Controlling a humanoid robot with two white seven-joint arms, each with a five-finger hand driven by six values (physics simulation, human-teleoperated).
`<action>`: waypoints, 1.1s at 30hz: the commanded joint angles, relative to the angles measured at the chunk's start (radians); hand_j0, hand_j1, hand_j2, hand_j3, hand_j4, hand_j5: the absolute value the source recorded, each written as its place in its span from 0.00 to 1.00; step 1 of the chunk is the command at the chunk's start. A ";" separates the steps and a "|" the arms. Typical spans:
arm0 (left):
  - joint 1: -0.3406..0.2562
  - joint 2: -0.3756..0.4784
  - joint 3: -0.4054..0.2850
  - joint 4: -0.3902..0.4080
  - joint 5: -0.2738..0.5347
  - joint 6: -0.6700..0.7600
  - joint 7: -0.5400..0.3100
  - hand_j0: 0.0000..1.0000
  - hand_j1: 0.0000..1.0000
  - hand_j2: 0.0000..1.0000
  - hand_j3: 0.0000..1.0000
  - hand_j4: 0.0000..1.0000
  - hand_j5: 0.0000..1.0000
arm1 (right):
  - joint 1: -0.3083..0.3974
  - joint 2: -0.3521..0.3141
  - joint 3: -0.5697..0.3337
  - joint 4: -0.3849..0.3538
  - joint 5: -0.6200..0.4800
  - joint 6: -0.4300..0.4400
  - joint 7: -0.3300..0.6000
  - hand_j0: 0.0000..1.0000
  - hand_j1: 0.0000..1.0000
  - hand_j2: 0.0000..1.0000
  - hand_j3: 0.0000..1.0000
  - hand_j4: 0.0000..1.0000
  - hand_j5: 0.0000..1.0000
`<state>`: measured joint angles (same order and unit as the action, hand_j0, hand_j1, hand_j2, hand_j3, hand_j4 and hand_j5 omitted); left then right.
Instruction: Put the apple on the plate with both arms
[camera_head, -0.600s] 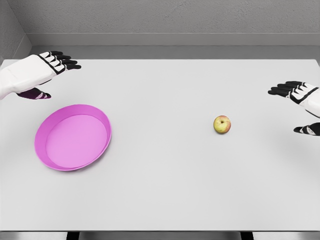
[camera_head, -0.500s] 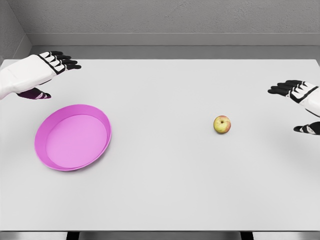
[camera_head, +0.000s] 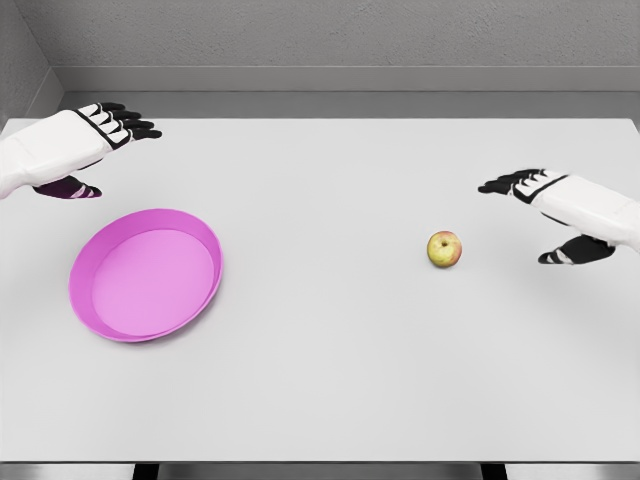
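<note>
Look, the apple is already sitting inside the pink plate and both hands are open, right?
Not quite. The apple is not in the pink plate; the head view shows it lying on the white table, well to the plate's right, near the right hand. The rest holds: that hand and the left hand are open and empty.

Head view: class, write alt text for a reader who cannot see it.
A small yellow-red apple sits on a white table, the open right hand beside it. A round pink plate lies far left, below the open left hand.
</note>
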<state>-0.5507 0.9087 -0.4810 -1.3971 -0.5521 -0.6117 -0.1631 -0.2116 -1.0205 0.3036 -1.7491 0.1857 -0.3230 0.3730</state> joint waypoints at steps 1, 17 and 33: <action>0.000 0.001 0.001 0.001 0.006 0.001 0.000 1.00 1.00 1.00 1.00 1.00 1.00 | -0.003 0.014 0.068 0.000 -0.003 0.073 0.012 1.00 1.00 1.00 1.00 1.00 1.00; 0.000 -0.004 0.002 0.006 0.000 0.001 0.000 1.00 1.00 1.00 1.00 1.00 1.00 | -0.276 0.168 0.341 0.046 -0.003 0.291 0.202 1.00 1.00 1.00 1.00 1.00 1.00; -0.001 -0.016 0.002 0.007 -0.005 0.001 0.000 1.00 1.00 1.00 1.00 1.00 1.00 | -0.359 0.215 0.457 0.146 -0.002 0.311 0.202 1.00 1.00 1.00 1.00 1.00 1.00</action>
<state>-0.5522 0.8918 -0.4793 -1.3897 -0.5629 -0.6117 -0.1637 -0.5706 -0.8063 0.7542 -1.6099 0.1860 -0.0126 0.5755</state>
